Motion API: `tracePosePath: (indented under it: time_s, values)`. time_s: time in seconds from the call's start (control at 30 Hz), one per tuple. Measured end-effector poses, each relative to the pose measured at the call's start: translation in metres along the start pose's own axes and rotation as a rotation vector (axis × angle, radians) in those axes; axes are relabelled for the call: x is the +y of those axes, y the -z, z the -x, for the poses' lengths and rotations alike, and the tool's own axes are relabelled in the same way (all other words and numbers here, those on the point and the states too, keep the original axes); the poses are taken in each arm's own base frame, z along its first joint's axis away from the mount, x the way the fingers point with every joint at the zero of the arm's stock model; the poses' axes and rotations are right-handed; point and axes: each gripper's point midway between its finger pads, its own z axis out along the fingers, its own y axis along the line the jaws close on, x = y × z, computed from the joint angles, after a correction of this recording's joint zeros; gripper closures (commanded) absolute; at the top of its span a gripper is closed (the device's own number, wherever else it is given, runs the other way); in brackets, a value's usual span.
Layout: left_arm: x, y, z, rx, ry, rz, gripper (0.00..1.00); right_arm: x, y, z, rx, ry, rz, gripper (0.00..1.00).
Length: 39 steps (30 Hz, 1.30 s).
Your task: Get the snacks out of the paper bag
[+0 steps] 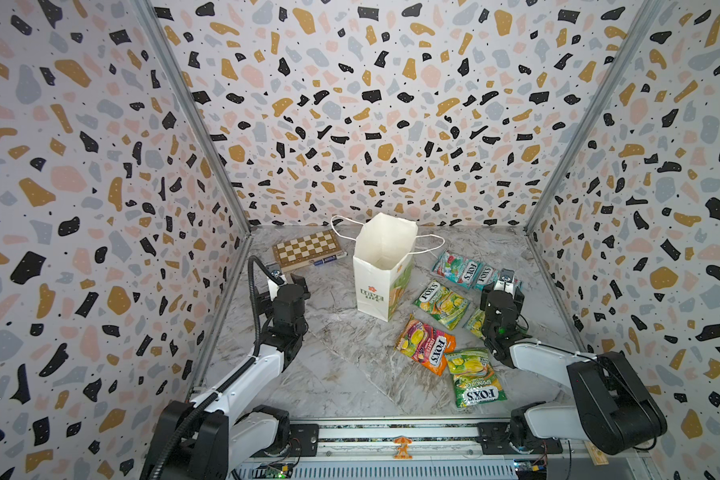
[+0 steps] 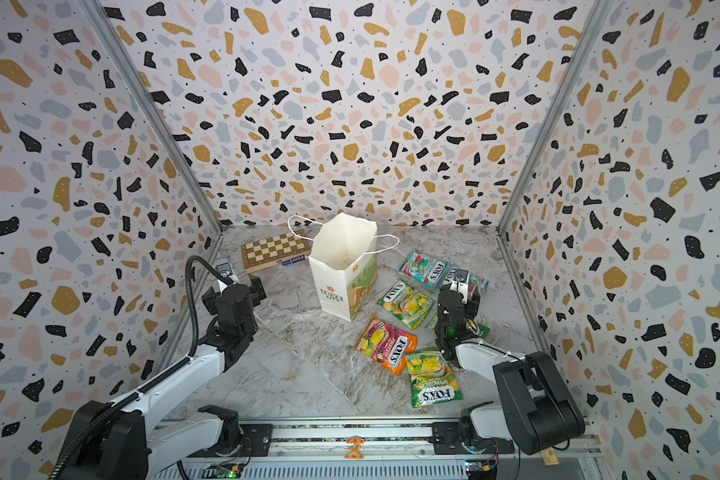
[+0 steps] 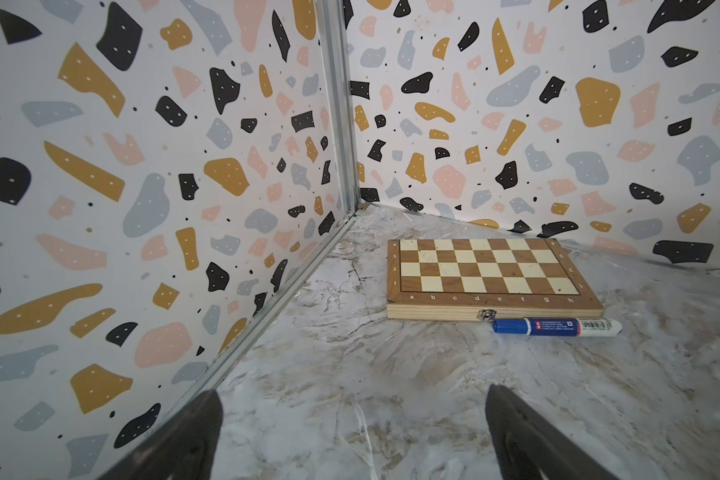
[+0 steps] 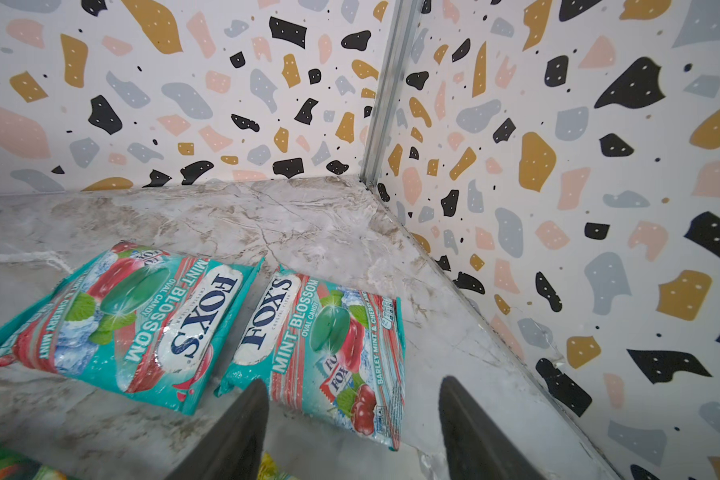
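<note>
Paper bag (image 1: 377,286), tall, white, thin cord handles: upright on marbled grey table (image 1: 329,374), mouth open. Candy packets (image 1: 472,378), six, flat, glossy, all on table right of bag: two teal-red packets (image 4: 117,316), three green-yellow packets (image 1: 443,303), one orange-purple packet (image 1: 427,349). Left pincer (image 3: 352,395): jaws spread, empty, left of bag. Right pincer (image 4: 352,382): jaws spread, empty, over a teal-red packet.

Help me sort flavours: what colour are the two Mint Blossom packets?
The Mint Blossom packets are teal with red stripes, clearest in the right wrist view.
</note>
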Motion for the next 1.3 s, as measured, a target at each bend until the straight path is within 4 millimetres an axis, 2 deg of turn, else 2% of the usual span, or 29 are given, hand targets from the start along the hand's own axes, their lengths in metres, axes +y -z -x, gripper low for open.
tracePosePath:
  time_s: [0.17, 0.27, 0.57, 0.7, 0.9, 1.13, 1.3]
  values:
    - [0.010, 0.003, -0.018, -0.024, -0.023, 0.024, 0.00, -0.004, 0.001, -0.014, 0.001, 0.021, -0.009, 0.28]
    - [0.014, 0.002, -0.028, -0.025, -0.035, 0.038, 0.00, -0.005, -0.002, -0.015, -0.001, 0.015, -0.014, 0.28]
    - [0.013, -0.010, -0.056, -0.003, -0.083, 0.047, 0.00, -0.007, -0.013, -0.023, 0.005, -0.004, -0.002, 0.28]
    - [0.012, -0.015, -0.062, -0.008, -0.080, 0.001, 0.00, -0.013, -0.016, -0.025, -0.006, -0.032, 0.015, 0.27]
    - [0.013, -0.024, -0.059, -0.027, -0.039, -0.066, 0.00, -0.019, -0.019, -0.035, 0.004, -0.072, 0.071, 0.26]
    - [0.012, -0.019, -0.073, -0.035, -0.023, -0.140, 0.00, -0.019, -0.014, -0.045, 0.000, -0.106, 0.158, 0.24]
    - [0.005, -0.014, -0.082, -0.039, -0.023, -0.195, 0.00, -0.011, -0.011, -0.039, -0.027, -0.117, 0.212, 0.22]
